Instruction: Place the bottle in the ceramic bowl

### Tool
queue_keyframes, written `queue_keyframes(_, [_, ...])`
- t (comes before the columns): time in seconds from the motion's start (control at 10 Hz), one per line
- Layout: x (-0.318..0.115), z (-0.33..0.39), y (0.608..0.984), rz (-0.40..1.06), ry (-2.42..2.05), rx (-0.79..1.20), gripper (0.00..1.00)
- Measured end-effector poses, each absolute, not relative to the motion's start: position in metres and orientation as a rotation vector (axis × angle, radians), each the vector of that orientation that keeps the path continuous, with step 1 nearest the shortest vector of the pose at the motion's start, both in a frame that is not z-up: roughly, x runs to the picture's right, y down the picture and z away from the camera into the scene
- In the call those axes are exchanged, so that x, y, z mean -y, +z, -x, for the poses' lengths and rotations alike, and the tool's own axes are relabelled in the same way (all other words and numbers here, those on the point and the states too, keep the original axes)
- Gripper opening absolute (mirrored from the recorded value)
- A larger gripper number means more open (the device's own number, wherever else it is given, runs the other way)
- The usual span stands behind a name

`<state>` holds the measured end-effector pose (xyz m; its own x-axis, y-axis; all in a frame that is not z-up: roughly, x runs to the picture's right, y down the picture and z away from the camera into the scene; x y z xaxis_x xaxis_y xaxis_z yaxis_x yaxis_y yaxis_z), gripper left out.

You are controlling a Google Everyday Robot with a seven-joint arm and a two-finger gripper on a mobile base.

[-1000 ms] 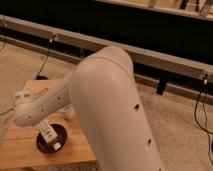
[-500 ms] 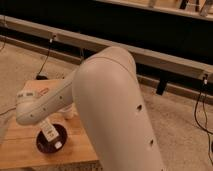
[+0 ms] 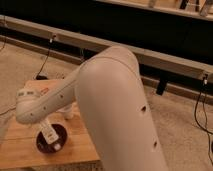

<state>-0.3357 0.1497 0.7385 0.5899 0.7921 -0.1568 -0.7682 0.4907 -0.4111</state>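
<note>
The dark maroon ceramic bowl (image 3: pixel 56 142) sits on the wooden table (image 3: pixel 75 147) at the lower left. The slim white part (image 3: pixel 49 136) with dark markings is my gripper, held over the bowl. My gripper (image 3: pixel 44 126) hangs at a slant from the white wrist. The wrist and big white arm hide the table's far part.
A short white cup (image 3: pixel 68 113) stands on the table just behind the bowl, partly hidden by my arm. The table's front edge runs close below the bowl. Dark shelving, a rail and cables on the carpet lie behind.
The wrist has shifted only slightly. My gripper stays over the bowl in nearly the same place.
</note>
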Motion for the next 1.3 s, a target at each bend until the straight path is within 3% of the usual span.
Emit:
queue_keyframes(0.4, [-0.102,0.321,0.704,0.487,1.048,0.034,0.76])
queue_keyframes(0.7, [-0.054,0.276,0.693,0.411,1.187,-0.079,0.76])
queue_keyframes(1.0, [-0.052,0.237,0.706,0.376,1.298,-0.289,0.76])
queue_keyframes(1.3, [-0.059,0.244,0.711,0.426,1.323,-0.362,0.76])
